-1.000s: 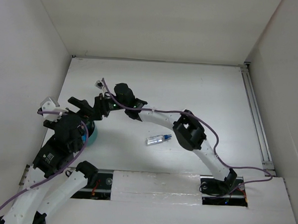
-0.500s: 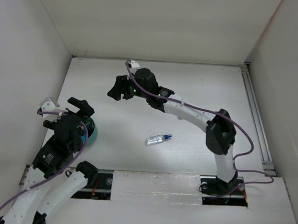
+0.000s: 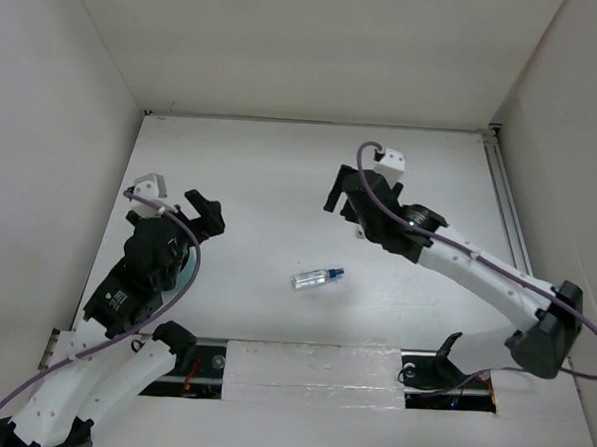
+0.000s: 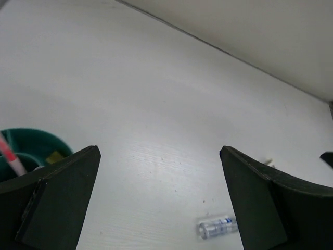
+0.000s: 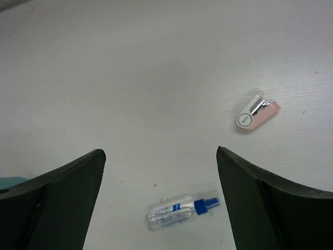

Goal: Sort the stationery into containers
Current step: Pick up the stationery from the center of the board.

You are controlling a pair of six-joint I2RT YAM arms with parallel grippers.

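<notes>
The teal cup (image 4: 36, 143) shows at the lower left of the left wrist view, holding a pink-tipped marker (image 4: 11, 160) and a yellow bit. From above only a sliver of the cup (image 3: 187, 268) shows beside my left arm. My left gripper (image 3: 174, 209) (image 4: 159, 152) hangs open and empty just beyond it. The clear blue-capped bottle (image 3: 317, 278) (image 5: 179, 211) lies alone mid-table. My right gripper (image 3: 345, 212) (image 5: 160, 152) is open and empty, above and behind the bottle. A pinkish-beige eraser (image 5: 255, 113) lies past the bottle.
White walls close the table (image 3: 281, 173) on the left, back and right. A metal rail (image 3: 509, 225) runs along the right edge. The arm bases sit at the near edge.
My right arm has swung from the cup across to the right half of the table, its jaws opening wider. My left gripper has shifted toward mid-table.
</notes>
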